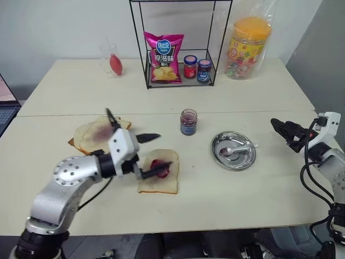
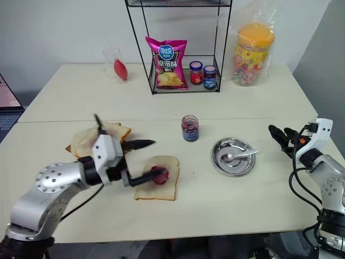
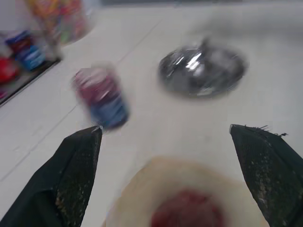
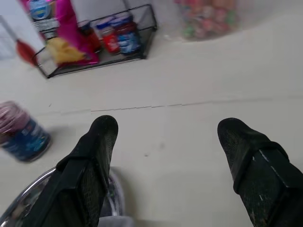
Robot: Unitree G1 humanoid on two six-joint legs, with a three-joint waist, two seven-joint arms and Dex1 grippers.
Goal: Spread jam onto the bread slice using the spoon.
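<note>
jam (image 1: 159, 167): glossy blob on bread slice (image 1: 158, 182) | spoon (image 1: 235, 149): in steel dish (image 1: 218, 156)

The pink chip bag (image 1: 163, 58) on the wire rack bears Chinese characters reading 原滋味.

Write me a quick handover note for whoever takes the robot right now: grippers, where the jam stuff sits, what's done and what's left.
Left gripper: open, holding nothing, over the bread slice.
Right gripper: open, holding nothing, off to the right of the steel dish.
Spoon: lying in the dish.
Jam jar: upright, lid off, behind the bread slice and the dish.
Done: a blob of jam sits on the middle of the slice.
Left: the blob looks barely spread; probably pick up the spoon and work it toward the crusts.
</note>
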